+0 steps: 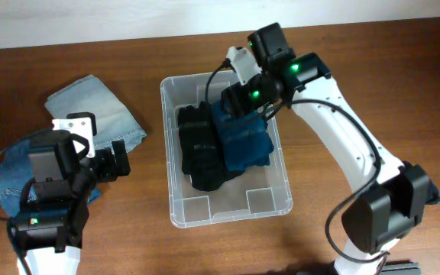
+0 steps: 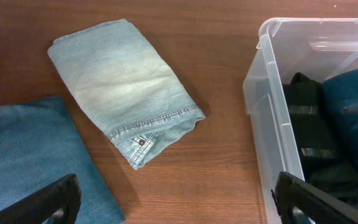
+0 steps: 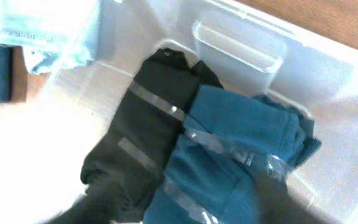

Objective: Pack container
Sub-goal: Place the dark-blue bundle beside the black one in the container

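The clear plastic container [image 1: 167,153] stands mid-table. A folded black garment [image 1: 198,149] and a dark teal garment [image 1: 243,143] lie side by side in it. My right gripper [image 1: 247,101] hovers over the teal garment's far end. In the blurred right wrist view its fingers [image 3: 185,208] look spread either side of the teal garment [image 3: 229,143], next to the black one [image 3: 142,130]. My left gripper [image 1: 118,163] is wide open and empty over bare table left of the container [image 2: 263,81]; its fingers show in the left wrist view [image 2: 179,202].
A folded light-blue denim piece [image 1: 98,114] lies left of the container and also shows in the left wrist view [image 2: 123,81]. A darker blue cloth [image 1: 4,179] lies under my left arm, at the lower left of the left wrist view [image 2: 30,162].
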Available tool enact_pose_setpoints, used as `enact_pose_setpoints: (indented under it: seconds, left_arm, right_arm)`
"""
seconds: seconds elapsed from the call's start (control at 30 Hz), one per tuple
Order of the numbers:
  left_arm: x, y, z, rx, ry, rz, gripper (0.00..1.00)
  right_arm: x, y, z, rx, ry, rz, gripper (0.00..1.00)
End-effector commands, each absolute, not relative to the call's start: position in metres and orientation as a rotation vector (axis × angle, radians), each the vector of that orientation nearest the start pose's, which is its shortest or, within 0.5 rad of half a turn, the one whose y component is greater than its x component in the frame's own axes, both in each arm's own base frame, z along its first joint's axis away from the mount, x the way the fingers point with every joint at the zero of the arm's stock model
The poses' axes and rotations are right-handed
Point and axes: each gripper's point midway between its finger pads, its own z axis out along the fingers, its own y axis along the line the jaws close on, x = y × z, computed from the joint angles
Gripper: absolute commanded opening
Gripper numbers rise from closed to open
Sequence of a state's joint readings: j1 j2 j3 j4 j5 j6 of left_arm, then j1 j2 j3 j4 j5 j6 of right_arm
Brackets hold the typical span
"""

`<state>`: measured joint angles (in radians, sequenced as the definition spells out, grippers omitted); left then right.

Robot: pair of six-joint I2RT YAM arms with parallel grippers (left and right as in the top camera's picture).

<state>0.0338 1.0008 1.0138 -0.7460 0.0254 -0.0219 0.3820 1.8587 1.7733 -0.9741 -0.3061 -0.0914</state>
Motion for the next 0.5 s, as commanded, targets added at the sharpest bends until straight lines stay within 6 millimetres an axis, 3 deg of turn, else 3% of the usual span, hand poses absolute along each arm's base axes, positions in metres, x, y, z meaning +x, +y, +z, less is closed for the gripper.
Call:
enact_pose_setpoints:
  seconds: [0.0, 0.03, 0.1, 0.13, 0.17, 0.27, 0.37, 0.4, 0.47]
  left_arm:
    - [0.306, 0.006, 0.244, -0.033, 2.279, -0.008, 0.99]
    - [0.306, 0.006, 0.244, -0.033, 2.279, -0.008, 0.99]
    - [0.306, 0.006, 0.244, -0.033, 2.279, -0.008, 0.99]
    - [0.307, 0.006, 0.244, -0.033, 2.279, -0.008, 1.00]
    - [0.307, 0.006, 0.244, -0.033, 2.279, -0.008, 0.99]
    - [0.306, 0.006, 0.244, -0.033, 2.279, -0.008, 1.00]
    - [0.307, 0.006, 0.244, -0.033, 2.279, -0.008, 0.99]
    - [0.307, 0.006, 0.245, -0.033, 2.279, -0.008, 0.99]
    - [0.306, 0.006, 0.244, -0.033, 2.279, -0.008, 0.99]
  right_arm:
    - [0.404, 0.212, 0.177, -0.763, 2.593, 0.329, 0.04]
    - [0.400, 0.210, 0.163, -0.769, 2.635, 0.317, 0.04]
    - [0.381, 0.201, 0.110, -0.749, 2.803, 0.308, 0.04]
    - [0.375, 0.198, 0.095, -0.751, 2.841, 0.303, 0.04]
    - [0.366, 0.194, 0.063, -0.760, 2.908, 0.293, 0.04]
    - [0.359, 0.191, 0.029, -0.767, 2.972, 0.282, 0.04]
    - [0.363, 0.192, 0.022, -0.767, 2.967, 0.277, 0.04]
    - [0.369, 0.194, 0.030, -0.764, 2.945, 0.279, 0.04]
    - [0.383, 0.200, 0.067, -0.754, 2.882, 0.288, 0.04]
